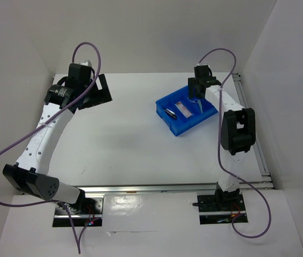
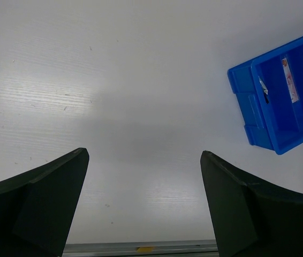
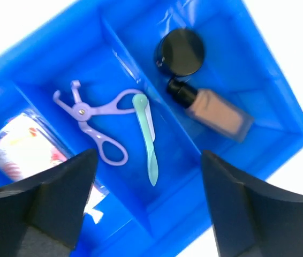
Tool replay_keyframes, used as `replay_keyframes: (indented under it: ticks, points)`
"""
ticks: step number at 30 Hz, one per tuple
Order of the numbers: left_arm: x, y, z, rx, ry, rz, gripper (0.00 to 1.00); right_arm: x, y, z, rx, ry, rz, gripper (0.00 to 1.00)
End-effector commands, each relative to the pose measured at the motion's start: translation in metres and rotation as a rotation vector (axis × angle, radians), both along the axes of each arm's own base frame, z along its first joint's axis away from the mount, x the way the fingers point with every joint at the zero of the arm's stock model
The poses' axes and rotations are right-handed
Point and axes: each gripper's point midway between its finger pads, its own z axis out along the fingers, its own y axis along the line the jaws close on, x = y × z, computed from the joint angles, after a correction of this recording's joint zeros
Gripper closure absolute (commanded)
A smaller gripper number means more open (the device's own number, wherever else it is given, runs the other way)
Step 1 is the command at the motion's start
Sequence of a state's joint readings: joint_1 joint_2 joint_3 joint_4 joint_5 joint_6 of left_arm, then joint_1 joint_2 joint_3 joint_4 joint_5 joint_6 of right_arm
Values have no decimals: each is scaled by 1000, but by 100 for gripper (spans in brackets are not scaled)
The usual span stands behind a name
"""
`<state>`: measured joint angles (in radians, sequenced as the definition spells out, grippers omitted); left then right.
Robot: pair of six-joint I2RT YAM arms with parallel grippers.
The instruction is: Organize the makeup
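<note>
The makeup lies in the blue bin (image 1: 179, 130). In the right wrist view, a round black pot (image 3: 180, 52) and a tan cylinder with a black end (image 3: 213, 110) share one compartment. A purple looped piece (image 3: 95, 126) and a mint-green stick (image 3: 147, 139) share the middle one. A clear pinkish packet (image 3: 25, 150) lies in another. A slim black tube (image 1: 170, 113) lies in the bin's left compartment. My right gripper (image 3: 147, 156) hangs open and empty above the bin. My left gripper (image 2: 143, 155) is open and empty over bare table, far left of the bin.
The bin (image 2: 248, 101) sits at the table's back right, near the right arm (image 1: 237, 128). A metal rail (image 1: 167, 187) runs along the near edge. White walls close the back and both sides.
</note>
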<state>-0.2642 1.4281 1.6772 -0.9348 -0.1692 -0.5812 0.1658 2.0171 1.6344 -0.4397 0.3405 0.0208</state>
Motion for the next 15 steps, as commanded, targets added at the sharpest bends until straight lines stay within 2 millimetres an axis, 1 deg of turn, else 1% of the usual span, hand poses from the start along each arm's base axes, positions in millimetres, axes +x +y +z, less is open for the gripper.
replay_keyframes:
  ticks: [1,2,3,5,6,7,8,9,10,11,13,14,15]
  points:
    - [4,-3,12,-27,-47,-10,0,3,1,101,77,-202,-88,6]
    - [5,-3,16,-23,-58,-16,0,1,-3,106,134,-203,-138,0]
    - [7,-3,12,-13,-48,-22,0,-6,2,119,202,-182,-124,0]
    - [7,-5,16,-14,-56,-35,0,-14,0,123,292,-156,-153,0]
    - [6,-6,15,-12,-55,-55,0,-18,-5,125,343,-151,-184,0]
    - [8,-7,17,-14,-66,-55,0,-23,-1,127,369,-139,-178,0]
    - [7,-9,14,-22,-55,-67,0,-32,-4,124,384,-117,-190,0]
    - [8,-9,15,-16,-64,-74,0,-37,-2,124,396,-107,-193,0]
    - [7,-13,15,-30,-61,-91,0,-41,-2,119,393,-94,-195,0]
    - [9,-14,13,-31,-63,-91,0,-49,-5,123,383,-96,-205,0]
    - [8,-17,10,-37,-56,-113,0,-57,-11,124,383,-99,-228,0]
    - [6,-17,13,-39,-65,-113,0,-64,-13,114,373,-83,-237,0]
    - [7,-19,11,-45,-63,-121,0,-71,-16,121,380,-94,-229,0]
